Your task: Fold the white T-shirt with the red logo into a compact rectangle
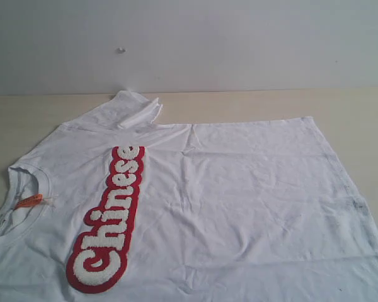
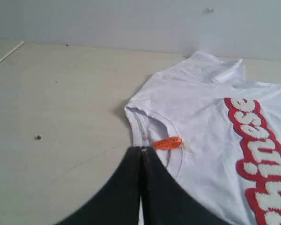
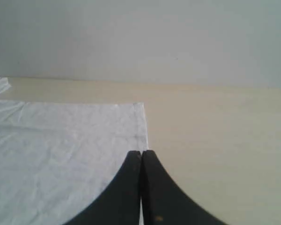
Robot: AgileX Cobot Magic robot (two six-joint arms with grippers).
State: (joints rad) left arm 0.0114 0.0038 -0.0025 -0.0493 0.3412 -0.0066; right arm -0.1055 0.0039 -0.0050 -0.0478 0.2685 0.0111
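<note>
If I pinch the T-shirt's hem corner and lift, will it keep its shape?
Probably not: the white T-shirt lies flat with soft wrinkles, so it should drape limply. The sleeve is already crumpled, suggesting it bunches when pushed. The thick red logo may fold less readily.

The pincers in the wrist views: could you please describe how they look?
The left pincer and the right pincer look alike: two matte black fingers, broad at the base, curving in to narrow tips. No cables or lettering show. The exterior view shows neither arm.
</note>
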